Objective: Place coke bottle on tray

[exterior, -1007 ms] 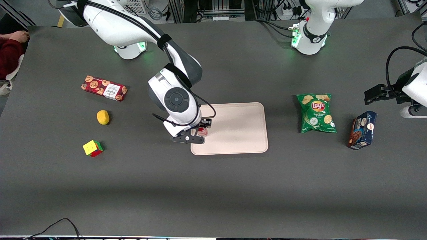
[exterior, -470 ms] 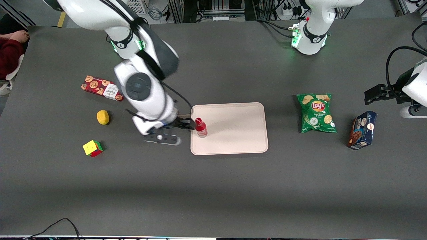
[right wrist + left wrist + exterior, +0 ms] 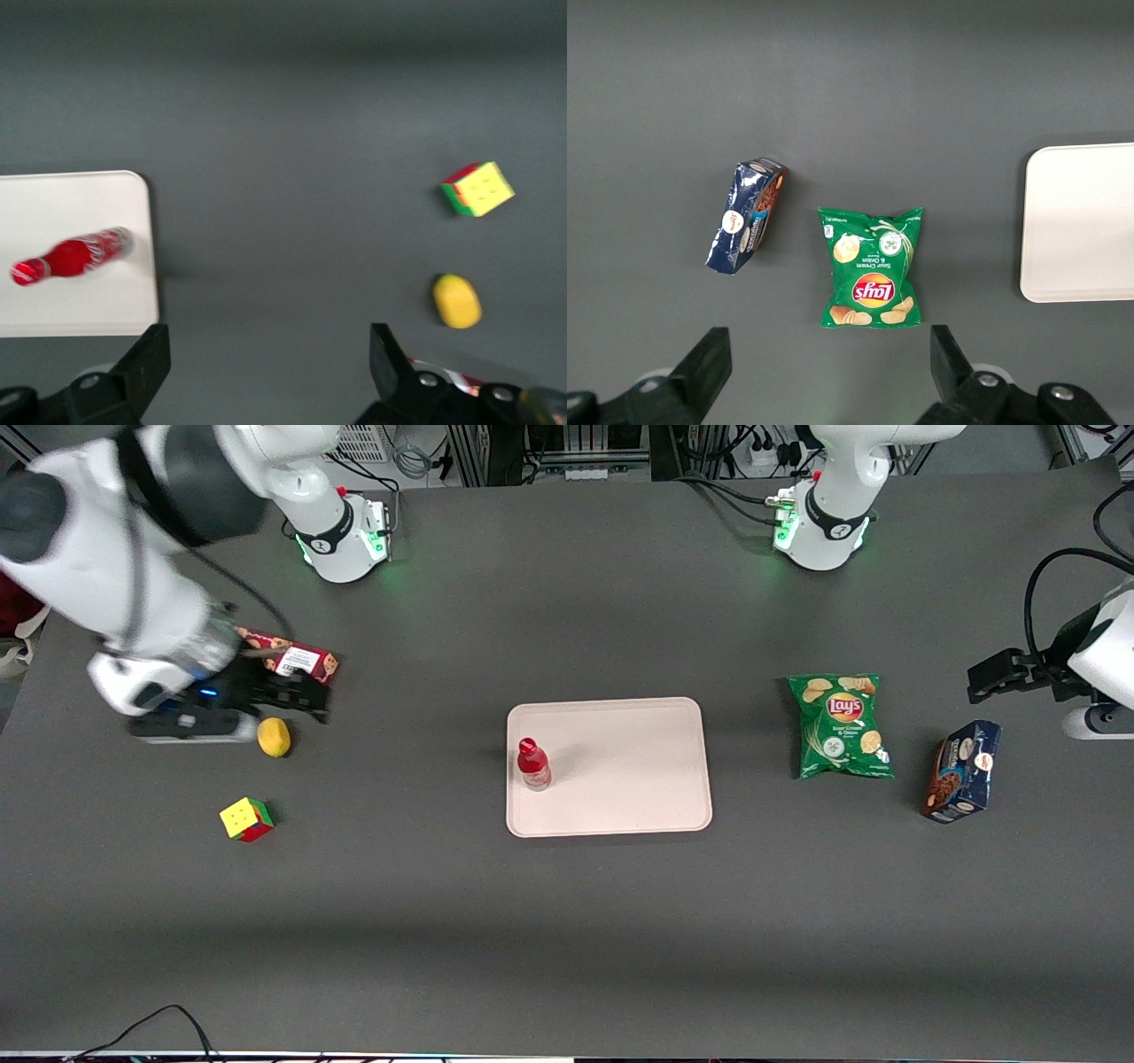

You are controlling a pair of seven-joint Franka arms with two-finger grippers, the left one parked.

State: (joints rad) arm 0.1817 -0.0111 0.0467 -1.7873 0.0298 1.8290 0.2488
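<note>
Dark table (image 3: 567,921) | coke bottle (image 3: 533,763) upright on tray (image 3: 638,797) | tool (image 3: 297,693) well apart, spread wide, empty

Overhead front view, 2 downward wrist views

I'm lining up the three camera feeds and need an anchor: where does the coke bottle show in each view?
Front view: the coke bottle stands upright on the tray, near the tray's edge toward the working arm's end.
Right wrist view: the coke bottle shows on the tray; the open gripper is well away from it.
Left wrist view: not in it; only part of the tray shows.
Shared landmark: the tray.
</note>
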